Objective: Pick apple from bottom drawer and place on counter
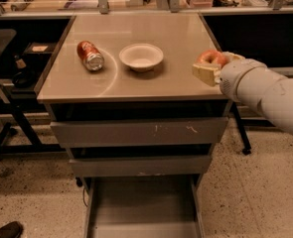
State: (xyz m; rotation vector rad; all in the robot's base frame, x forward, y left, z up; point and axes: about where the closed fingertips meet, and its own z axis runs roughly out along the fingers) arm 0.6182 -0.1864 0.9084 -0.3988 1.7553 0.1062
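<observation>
The red apple (211, 58) is held between my gripper's (210, 66) cream-coloured fingers (204, 74) at the right edge of the counter (111, 81), just above its surface. My white arm reaches in from the right. The gripper is shut on the apple. The bottom drawer (143, 205) stands pulled out below, and its tray looks empty.
A red soda can (90, 55) lies on its side at the counter's left. A white bowl (141, 57) sits mid-counter. Two scratched upper drawers (138, 132) are shut. Dark shelving and table legs flank the cabinet on both sides.
</observation>
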